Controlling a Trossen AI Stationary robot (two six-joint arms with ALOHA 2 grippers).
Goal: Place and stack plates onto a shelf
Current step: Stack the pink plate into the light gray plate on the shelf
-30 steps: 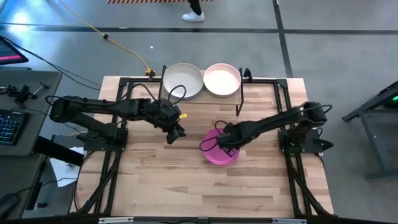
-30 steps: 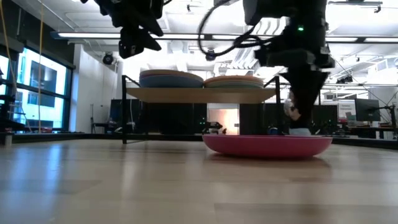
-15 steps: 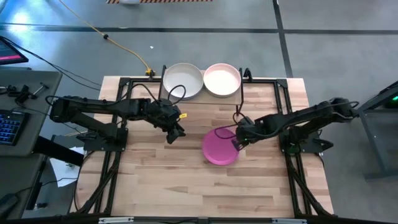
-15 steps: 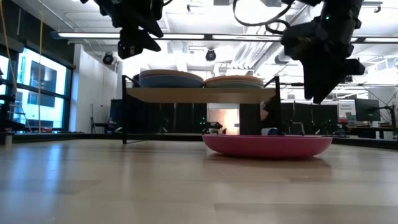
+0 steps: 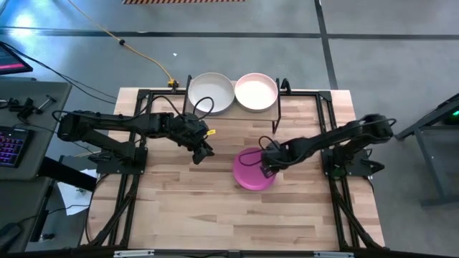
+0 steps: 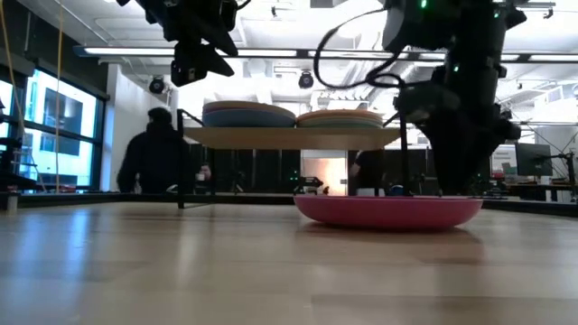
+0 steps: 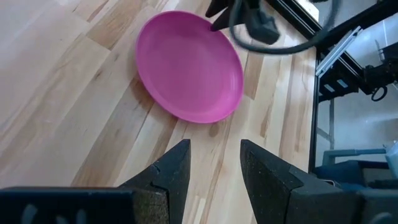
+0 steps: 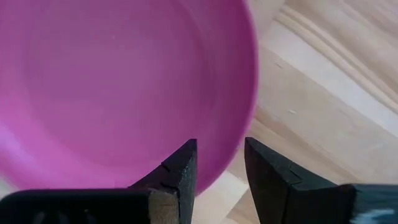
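Where wood grain runs, round matte magenta plate [image 5: 252, 173]

Two stacks of plates [image 5: 233, 93] side by side on shelf [image 6: 289, 137] at tabletop [image 5: 179, 208] rear; single plate [image 5: 252, 170] in front, seemingly beneath right gripper [image 5: 265, 167]; left gripper [image 5: 203, 154] to its left.

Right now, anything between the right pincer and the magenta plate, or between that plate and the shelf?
Nothing visible. The right pincer is open, right above the magenta plate's rim. Bare table lies between that plate and the shelf, which holds two stacks. The left pincer hangs off to the side.
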